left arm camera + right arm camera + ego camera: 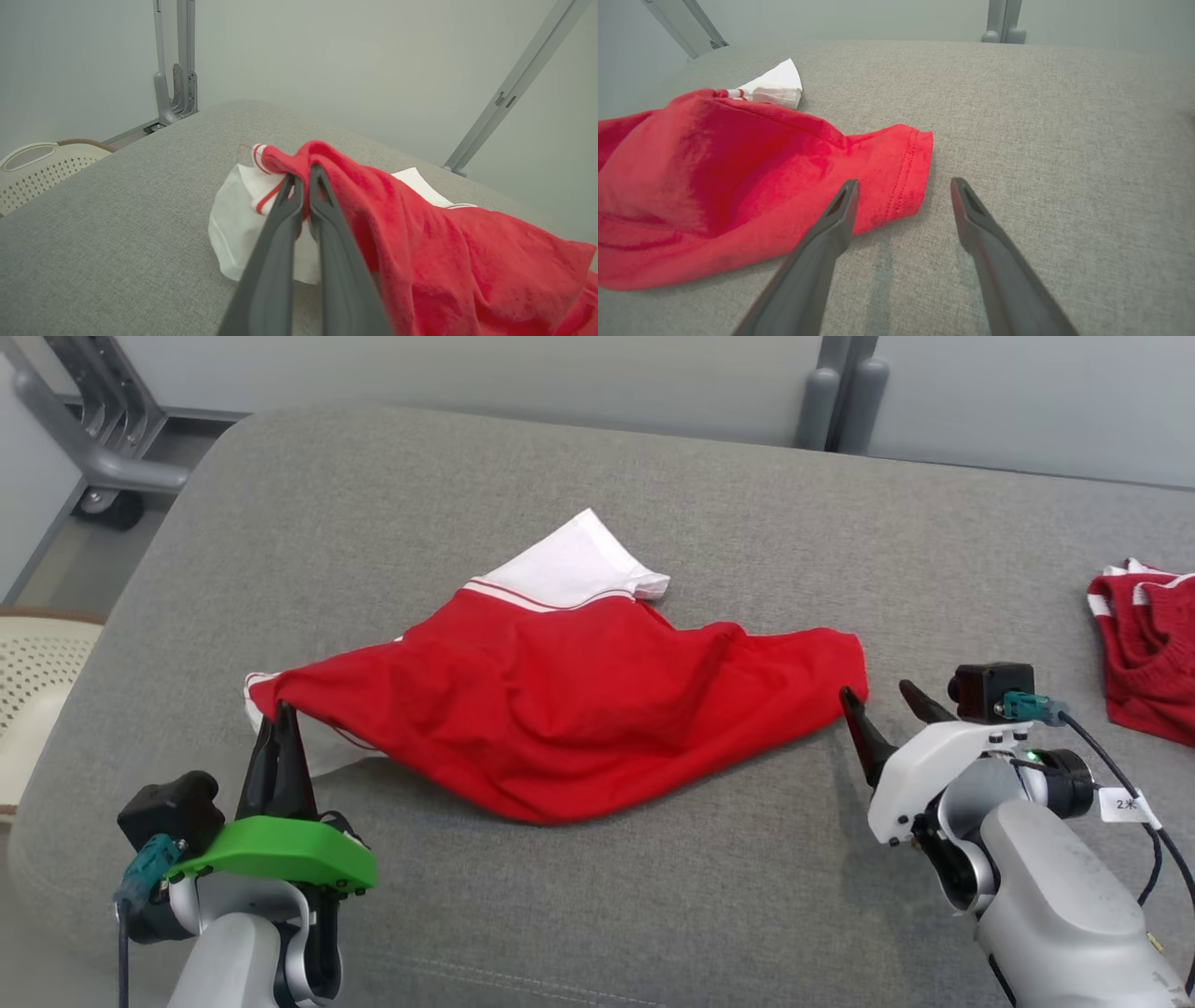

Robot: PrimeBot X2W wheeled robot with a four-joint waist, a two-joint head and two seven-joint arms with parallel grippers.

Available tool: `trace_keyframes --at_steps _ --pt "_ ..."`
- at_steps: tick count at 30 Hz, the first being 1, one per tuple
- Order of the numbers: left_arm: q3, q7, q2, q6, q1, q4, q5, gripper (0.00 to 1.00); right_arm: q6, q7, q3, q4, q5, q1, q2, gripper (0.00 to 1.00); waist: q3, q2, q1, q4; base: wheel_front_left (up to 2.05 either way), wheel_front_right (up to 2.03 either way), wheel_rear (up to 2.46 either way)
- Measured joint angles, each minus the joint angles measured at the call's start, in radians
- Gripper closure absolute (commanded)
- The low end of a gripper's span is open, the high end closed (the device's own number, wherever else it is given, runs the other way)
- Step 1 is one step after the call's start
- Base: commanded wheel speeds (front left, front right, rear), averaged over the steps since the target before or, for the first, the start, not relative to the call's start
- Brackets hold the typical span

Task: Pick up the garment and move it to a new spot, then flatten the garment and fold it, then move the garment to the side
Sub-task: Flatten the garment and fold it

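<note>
A red garment (560, 709) with white sleeves and striped trim lies rumpled across the middle of the grey cushion (653, 495). My left gripper (283, 714) is shut on its left corner, pinching red cloth and a striped white cuff; in the left wrist view the left gripper (301, 179) bites the raised fold of the garment (444, 252). My right gripper (879, 695) stands open at the garment's right hem. In the right wrist view the right gripper (903, 184) has the stitched hem of the garment (896, 182) lying between its fingertips, low on the cushion.
A second red and white garment (1144, 649) lies at the cushion's right edge. A cream perforated basket (37, 681) stands off the left side. Grey metal frame posts (836, 401) rise behind the cushion, and a wheeled frame (103, 457) sits at the far left.
</note>
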Motion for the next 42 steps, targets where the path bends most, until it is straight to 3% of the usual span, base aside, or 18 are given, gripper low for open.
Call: trace_keyframes --at_steps 13,15,16,18,31,40,41,42 --pt "-0.042 0.000 -0.007 0.000 -0.002 -0.056 0.007 1.00 0.043 0.055 -0.041 0.133 0.076 -0.119 0.011 0.00 0.097 0.0000 0.0000 0.071 0.00 0.00 0.00" --pt "-0.043 0.000 -0.008 0.000 -0.002 -0.060 0.007 1.00 0.052 0.055 -0.040 0.150 0.078 -0.127 0.013 0.62 0.105 0.0000 0.0000 0.077 0.00 0.00 0.00" --pt "-0.042 0.000 -0.008 0.000 -0.002 -0.064 0.007 1.00 0.055 0.055 -0.038 0.153 0.078 -0.133 0.014 0.70 0.108 0.0000 0.0000 0.079 0.00 0.00 0.00" --pt "-0.033 0.000 -0.008 0.000 -0.002 -0.073 0.007 1.00 0.069 0.053 -0.027 0.157 0.078 -0.153 0.018 1.00 0.110 0.0000 0.0000 0.076 0.00 0.00 0.00" --pt "0.031 0.000 -0.009 0.000 -0.002 -0.184 -0.023 1.00 0.096 -0.096 -0.052 0.094 0.108 -0.227 0.009 1.00 0.076 0.0000 0.0000 0.006 0.00 0.00 0.00" --pt "-0.023 0.000 -0.009 0.000 0.009 -0.191 -0.019 1.00 0.104 -0.085 -0.017 0.156 0.101 -0.200 -0.016 1.00 0.058 0.0000 0.0000 -0.039 0.00 0.00 0.00" --pt "-0.031 0.000 -0.009 0.000 0.011 -0.191 -0.019 1.00 0.104 -0.085 -0.012 0.166 0.101 -0.193 -0.020 0.88 0.059 0.0000 0.0000 -0.036 0.00 0.00 0.00" --pt "-0.038 0.000 -0.009 0.000 0.013 -0.191 -0.019 1.00 0.104 -0.085 -0.009 0.176 0.100 -0.189 -0.021 0.69 0.061 0.0000 0.0000 -0.033 0.00 0.00 0.00"
